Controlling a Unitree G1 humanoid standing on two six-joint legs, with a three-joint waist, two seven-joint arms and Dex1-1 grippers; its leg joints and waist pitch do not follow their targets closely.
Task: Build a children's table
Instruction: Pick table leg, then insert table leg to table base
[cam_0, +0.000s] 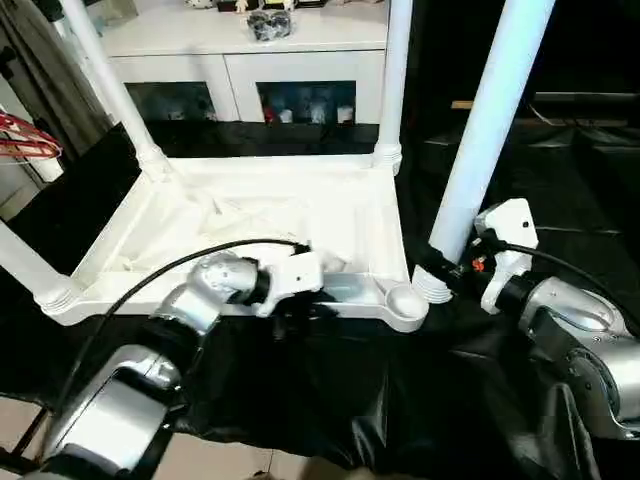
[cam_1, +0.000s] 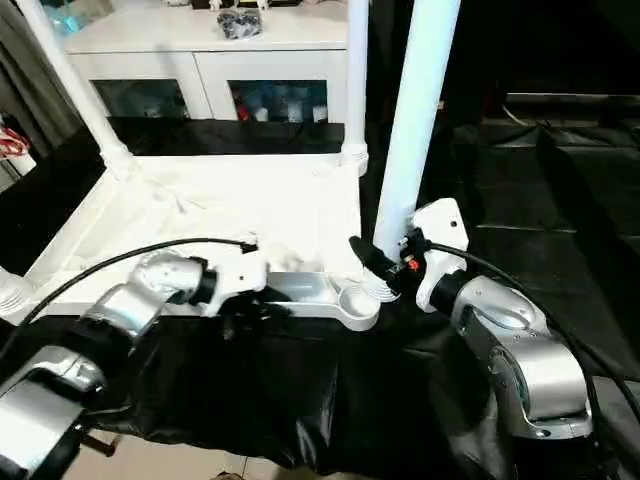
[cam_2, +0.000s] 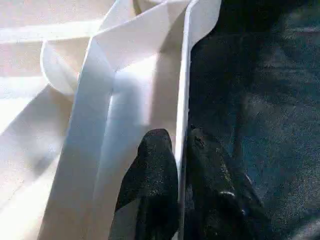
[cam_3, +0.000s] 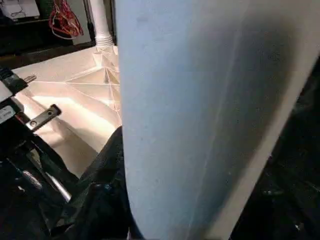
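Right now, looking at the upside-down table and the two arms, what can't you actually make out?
- The tops of the legs: the picture's upper edge cuts off the held leg in both eye views.
- The right pincer: its fingers wrap the leg, and in the right wrist view the leg blocks them.
- The left pincer straddles the tabletop rim; whether it presses, the wrist view leaves unclear.
- Cabinet contents: too small behind glass.
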